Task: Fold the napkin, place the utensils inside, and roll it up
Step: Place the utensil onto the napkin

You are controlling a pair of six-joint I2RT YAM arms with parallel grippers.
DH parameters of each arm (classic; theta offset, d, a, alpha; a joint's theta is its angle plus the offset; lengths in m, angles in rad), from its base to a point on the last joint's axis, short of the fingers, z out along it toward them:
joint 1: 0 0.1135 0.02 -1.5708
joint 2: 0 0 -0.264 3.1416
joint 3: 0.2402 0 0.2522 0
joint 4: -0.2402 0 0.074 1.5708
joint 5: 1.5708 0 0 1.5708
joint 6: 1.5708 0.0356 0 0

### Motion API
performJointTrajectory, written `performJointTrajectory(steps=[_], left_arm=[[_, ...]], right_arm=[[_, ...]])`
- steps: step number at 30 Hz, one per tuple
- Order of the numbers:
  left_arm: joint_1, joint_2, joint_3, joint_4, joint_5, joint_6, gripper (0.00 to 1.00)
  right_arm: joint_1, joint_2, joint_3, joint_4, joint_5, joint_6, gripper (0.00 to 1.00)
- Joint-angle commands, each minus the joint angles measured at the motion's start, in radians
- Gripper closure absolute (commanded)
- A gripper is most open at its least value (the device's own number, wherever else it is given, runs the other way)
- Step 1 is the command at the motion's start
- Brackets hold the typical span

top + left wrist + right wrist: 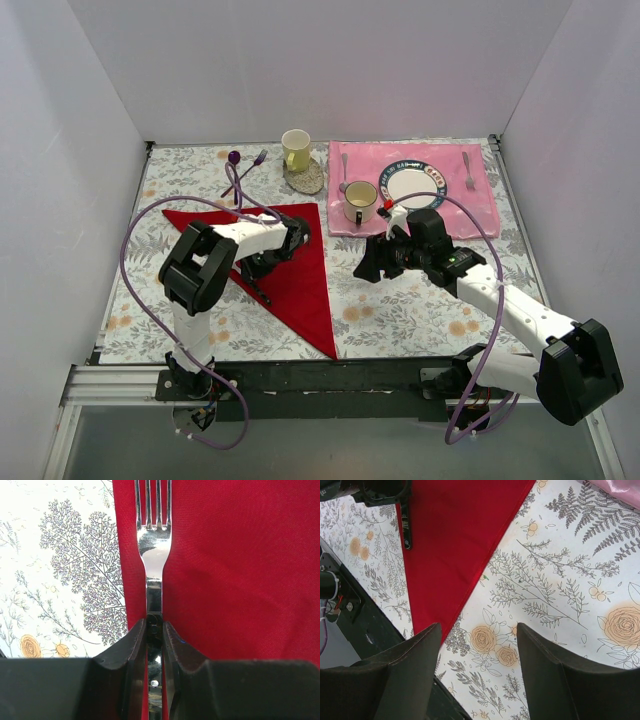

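Folding looking done, judging by triangular bright red cloth napkin (pixel 300 290); pinching slim dark-handled silver fork (pixel 155 555) in left gripper (pixel 154 625) over it, holding right gripper (pixel 479 630) wide, empty; rolling pending.

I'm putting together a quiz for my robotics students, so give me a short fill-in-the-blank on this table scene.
1. The left gripper grips the fork by its ____.
2. The red napkin is folded into the shape of a ____.
3. The right gripper holds nothing, and its jaws are ____.
4. The plate sits on a placemat whose colour is ____.

Missing words: handle; triangle; open; pink.
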Motion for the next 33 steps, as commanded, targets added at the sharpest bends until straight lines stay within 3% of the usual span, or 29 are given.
performJointTrajectory(steps=[1, 19, 21, 22, 23, 25, 27, 30, 33], left_arm=[[0.0, 0.003, 0.037, 0.011, 0.007, -0.373, 0.97], [0.032, -0.023, 0.034, 0.043, 0.045, -0.373, 0.98], [0.034, -0.028, 0.034, 0.046, 0.053, -0.37, 0.91], [0.035, -0.037, 0.035, 0.044, 0.053, -0.368, 0.82], [0.034, -0.045, 0.035, 0.044, 0.057, -0.359, 0.64], [0.034, -0.08, 0.034, 0.05, 0.065, -0.347, 0.52], [0.034, -0.114, 0.025, 0.055, 0.077, -0.324, 0.32], [0.034, -0.183, 0.022, 0.058, 0.097, -0.289, 0.23], [0.034, -0.264, 0.013, 0.054, 0.111, -0.24, 0.21]], right_arm=[[-0.008, -0.006, -0.019, 0.055, -0.026, -0.007, 0.3], [-0.008, 0.016, -0.027, 0.063, -0.05, 0.001, 0.3], [-0.006, 0.017, -0.03, 0.067, -0.055, 0.002, 0.3], [-0.006, 0.02, -0.033, 0.072, -0.057, 0.004, 0.3], [-0.008, 0.022, -0.037, 0.077, -0.057, 0.002, 0.3], [-0.006, 0.033, -0.043, 0.09, -0.057, 0.004, 0.3], [-0.006, 0.043, -0.047, 0.103, -0.057, 0.002, 0.3], [-0.005, 0.069, -0.031, 0.127, -0.061, 0.004, 0.3], [0.012, 0.106, 0.016, 0.133, -0.063, -0.014, 0.3]])
